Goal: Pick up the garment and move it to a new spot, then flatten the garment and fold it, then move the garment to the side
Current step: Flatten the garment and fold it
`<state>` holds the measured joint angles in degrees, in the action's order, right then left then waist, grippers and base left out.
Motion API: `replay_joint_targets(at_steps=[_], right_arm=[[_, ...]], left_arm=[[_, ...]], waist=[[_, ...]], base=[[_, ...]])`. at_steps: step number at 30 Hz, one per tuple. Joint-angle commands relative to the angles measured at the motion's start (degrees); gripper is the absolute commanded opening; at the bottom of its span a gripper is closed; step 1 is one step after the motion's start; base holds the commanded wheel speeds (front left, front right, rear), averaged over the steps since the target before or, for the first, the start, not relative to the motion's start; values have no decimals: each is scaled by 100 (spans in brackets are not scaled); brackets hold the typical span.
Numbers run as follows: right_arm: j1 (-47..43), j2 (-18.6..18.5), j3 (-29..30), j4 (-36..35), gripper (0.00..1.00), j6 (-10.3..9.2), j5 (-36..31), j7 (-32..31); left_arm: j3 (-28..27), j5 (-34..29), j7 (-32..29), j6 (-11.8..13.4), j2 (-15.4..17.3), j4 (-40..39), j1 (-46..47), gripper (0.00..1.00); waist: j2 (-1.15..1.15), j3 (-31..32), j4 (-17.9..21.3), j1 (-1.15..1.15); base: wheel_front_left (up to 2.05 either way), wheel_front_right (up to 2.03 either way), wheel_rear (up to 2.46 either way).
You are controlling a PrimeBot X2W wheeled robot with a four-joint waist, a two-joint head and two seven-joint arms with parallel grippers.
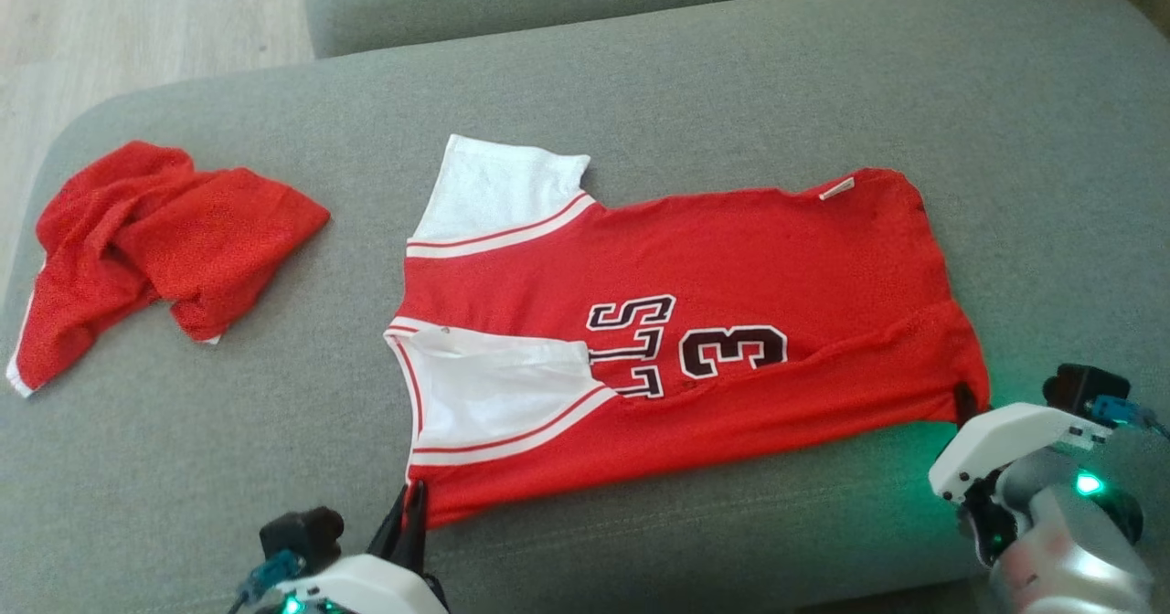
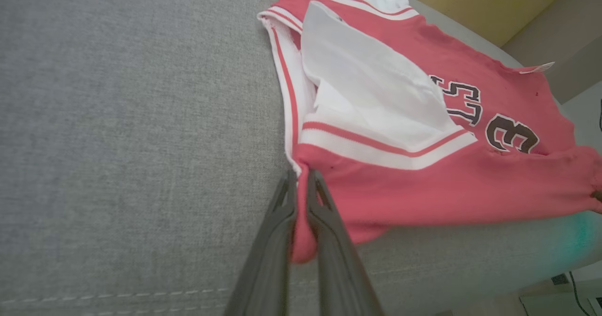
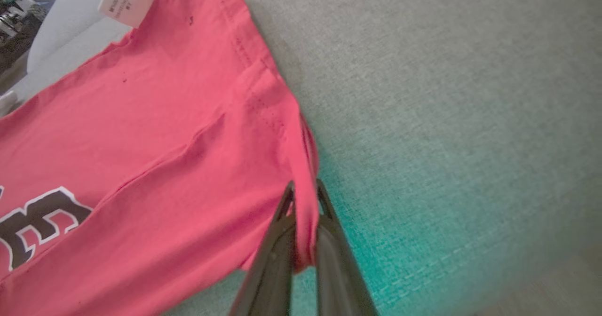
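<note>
The red garment (image 1: pixel 731 267) lies spread in the middle of the frame on the grey sofa cushion (image 1: pixel 823 66). The left fingers (image 2: pixel 275 226) are clenched on its near shoulder corner at lower left, and the right fingers (image 3: pixel 277 245) on its near hem corner at lower right. I judge that the folding step is in hand. Next, both grippers should let go of the corners and move open over the garment.

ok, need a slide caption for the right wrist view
Right gripper shut on a corner of the red jersey, which lies on the grey sofa.
</note>
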<state>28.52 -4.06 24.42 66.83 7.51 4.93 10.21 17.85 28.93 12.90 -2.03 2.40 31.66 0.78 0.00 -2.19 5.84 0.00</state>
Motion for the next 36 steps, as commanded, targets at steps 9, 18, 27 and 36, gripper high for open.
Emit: replay_joint_targets(at_steps=[9, 18, 27, 36], right_arm=[[-209, 99, 154, -1079, 100, -2, -644, -112], [-856, 116, -1606, -2844, 100, -2, 47, 295], [-1462, 117, -2476, -4666, 100, -2, 955, 149], [-1303, 118, -2751, -5996, 100, -2, 1051, -13]], left_arm=[[-227, -18, 131, 148, 60, -258, 84, 100], [-898, -235, 207, 190, 56, -1705, 116, 100], [-768, -449, 208, 299, 49, -1866, 683, 100], [-542, -1071, -425, 334, 527, -721, 2607, 100]], waist=[[0, 175, -3, 0], [0, 170, 53, 0], [0, -459, 327, 0], [0, -1550, 674, 0]], base=[[0, 0, 0], [0, 0, 0], [0, 0, 0], [0, 0, 0]])
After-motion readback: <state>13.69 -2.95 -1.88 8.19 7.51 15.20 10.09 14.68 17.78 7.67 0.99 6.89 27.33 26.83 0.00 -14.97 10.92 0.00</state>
